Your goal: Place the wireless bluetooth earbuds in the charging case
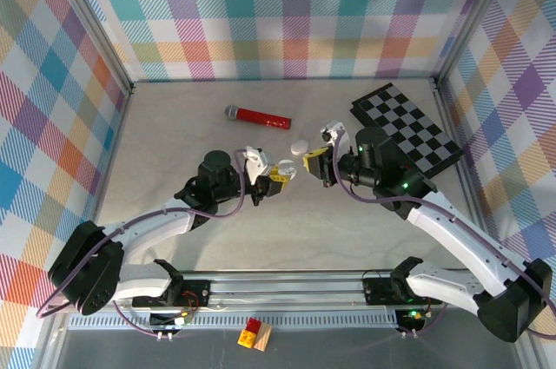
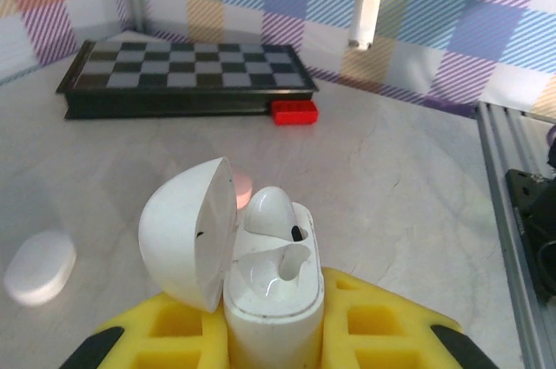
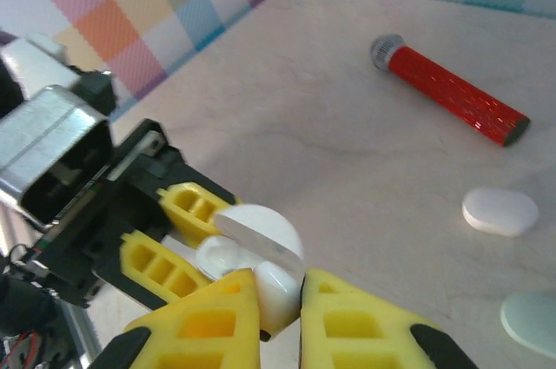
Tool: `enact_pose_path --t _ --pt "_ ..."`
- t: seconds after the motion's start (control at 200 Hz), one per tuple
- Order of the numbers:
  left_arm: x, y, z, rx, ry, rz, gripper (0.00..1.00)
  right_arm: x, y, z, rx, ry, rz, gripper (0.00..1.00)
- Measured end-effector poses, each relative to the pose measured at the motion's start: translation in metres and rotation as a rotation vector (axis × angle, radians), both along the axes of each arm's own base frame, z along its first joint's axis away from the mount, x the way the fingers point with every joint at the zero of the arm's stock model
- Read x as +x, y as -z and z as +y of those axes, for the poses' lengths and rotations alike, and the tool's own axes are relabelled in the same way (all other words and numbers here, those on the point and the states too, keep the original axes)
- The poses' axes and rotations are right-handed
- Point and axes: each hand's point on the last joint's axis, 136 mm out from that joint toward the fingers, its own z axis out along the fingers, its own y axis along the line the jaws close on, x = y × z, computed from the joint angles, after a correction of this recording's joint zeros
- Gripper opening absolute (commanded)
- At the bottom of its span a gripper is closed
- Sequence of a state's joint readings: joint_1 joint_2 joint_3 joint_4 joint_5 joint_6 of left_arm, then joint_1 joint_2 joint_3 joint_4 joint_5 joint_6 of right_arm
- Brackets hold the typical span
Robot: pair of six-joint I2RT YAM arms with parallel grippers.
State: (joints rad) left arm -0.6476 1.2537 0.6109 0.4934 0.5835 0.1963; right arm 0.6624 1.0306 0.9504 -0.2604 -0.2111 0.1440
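Robot lab test cell: plaid backdrop walls (image 1: 287,13), alu extrusion rail (image 1: 287,286) along near edge, marble-look bench top (image 1: 174,135).

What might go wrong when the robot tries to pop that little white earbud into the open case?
1. The right gripper pinches the earbud by a small part, so it might slip and drop onto the table.
2. The empty slot in the case sits tight beside the earbud already inside and the open lid, so a slight miss may bump them.

Overhead looking down, wrist views close, opposed, both on open case (image 2: 274,304)
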Motion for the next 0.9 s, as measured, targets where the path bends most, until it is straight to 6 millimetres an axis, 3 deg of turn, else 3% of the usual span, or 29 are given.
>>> enact_pose_path --t 0.26,0.9 --pt "-0.012 -0.024 -0.022 -0.023 0.121 -0.070 0.15 -0.014 0.000 0.009 0.017 -0.101 0.000 0.12" --pt "-0.020 -0.023 -0.031 -0.007 0.165 -0.053 0.15 -0.017 0.010 0.011 -0.012 -0.143 -0.011 0.12"
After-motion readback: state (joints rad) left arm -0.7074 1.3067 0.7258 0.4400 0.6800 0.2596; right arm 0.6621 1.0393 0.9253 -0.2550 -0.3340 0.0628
